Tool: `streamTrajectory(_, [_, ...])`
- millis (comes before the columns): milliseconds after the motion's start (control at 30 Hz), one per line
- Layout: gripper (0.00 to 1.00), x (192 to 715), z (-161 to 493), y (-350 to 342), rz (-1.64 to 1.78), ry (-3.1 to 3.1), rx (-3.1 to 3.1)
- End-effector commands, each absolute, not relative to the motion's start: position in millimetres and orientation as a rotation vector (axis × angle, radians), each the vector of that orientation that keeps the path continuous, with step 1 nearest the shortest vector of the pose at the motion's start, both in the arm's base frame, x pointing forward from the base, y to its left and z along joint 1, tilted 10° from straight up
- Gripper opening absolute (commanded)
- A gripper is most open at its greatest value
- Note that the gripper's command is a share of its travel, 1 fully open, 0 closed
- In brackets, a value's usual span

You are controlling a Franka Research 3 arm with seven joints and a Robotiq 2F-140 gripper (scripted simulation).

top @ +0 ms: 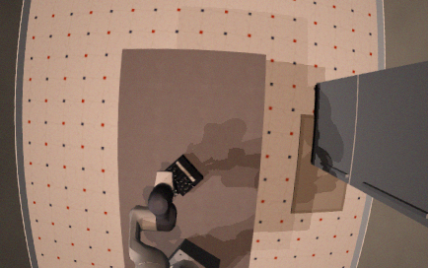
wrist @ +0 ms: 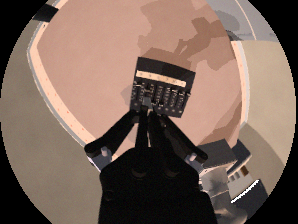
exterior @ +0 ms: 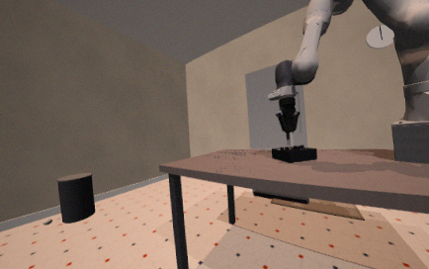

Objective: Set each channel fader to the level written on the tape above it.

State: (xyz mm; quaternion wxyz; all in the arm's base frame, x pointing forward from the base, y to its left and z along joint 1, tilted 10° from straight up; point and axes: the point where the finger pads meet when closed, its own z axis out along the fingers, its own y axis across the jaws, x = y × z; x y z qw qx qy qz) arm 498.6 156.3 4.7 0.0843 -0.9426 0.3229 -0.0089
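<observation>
The black lighting desk [top: 186, 162] [exterior: 295, 156] [wrist: 165, 65] stands flat on the table, turned at an angle in the top view. A pale tape [top: 185, 169] [wrist: 161, 79] runs across it above the fader rows; its writing is too small to read. Several fader caps show below the tape in the wrist view, but their levels cannot be read. My gripper [exterior: 289, 135] [wrist: 146, 102] is shut and points down, its fingertips at or just above the desk's near part, left of its middle in the wrist view. The fingertips hide part of the faders there. Whether they touch a cap cannot be told.
The brown table [top: 192, 89] [exterior: 237, 173] carries the desk. The arm's base block [exterior: 410, 143] stands on the table at the right in the exterior view. A grey cabinet [top: 385, 118] stands beyond the table's right side in the top view. A dark bin [exterior: 76, 199] stands on the floor.
</observation>
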Motion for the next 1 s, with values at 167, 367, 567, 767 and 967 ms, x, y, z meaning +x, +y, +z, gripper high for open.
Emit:
streamTrajectory(167, [0.0, 501.4, 1.6, 157.2, -0.034, 0.971, -2.807])
streamTrajectory(367, [0.0, 501.5, 0.4, 157.4, -0.034, 0.971, -2.807])
streamTrajectory(567, [0.0, 501.5, -0.1, 157.4, -0.034, 0.971, -2.807])
streamTrajectory(767, [0.0, 501.5, -0.1, 157.4, -0.034, 0.971, -2.807])
streamTrajectory(967, [0.0, 501.5, -0.1, 157.4, -0.034, 0.971, -2.807])
